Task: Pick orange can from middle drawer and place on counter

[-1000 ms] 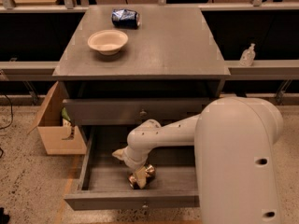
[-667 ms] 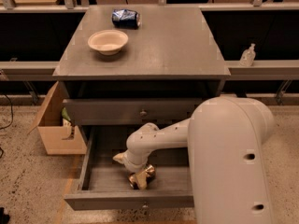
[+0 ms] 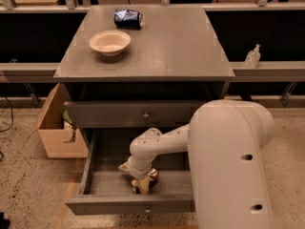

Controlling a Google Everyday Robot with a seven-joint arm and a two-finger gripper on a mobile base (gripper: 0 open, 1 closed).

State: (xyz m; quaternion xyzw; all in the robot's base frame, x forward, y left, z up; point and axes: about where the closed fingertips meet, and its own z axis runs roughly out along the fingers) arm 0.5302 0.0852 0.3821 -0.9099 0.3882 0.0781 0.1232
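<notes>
The middle drawer (image 3: 102,184) is pulled open at the bottom of the cabinet. The orange can (image 3: 152,175) shows as a shiny copper patch on the drawer floor near the front, mostly hidden by my gripper. My gripper (image 3: 141,182) reaches down into the drawer and sits right on the can, at its left side. My white arm stretches from the big housing at the right into the drawer. The counter (image 3: 176,46) is the grey cabinet top above.
A cream bowl (image 3: 109,42) and a crushed blue can (image 3: 127,18) sit on the counter's far left. The upper drawer front (image 3: 119,114) is closed. A cardboard box (image 3: 55,132) stands left of the cabinet. A sanitiser bottle (image 3: 252,56) stands on the right ledge.
My arm's large housing has shifted slightly left. The gripper has stayed at the orange can in the drawer.
</notes>
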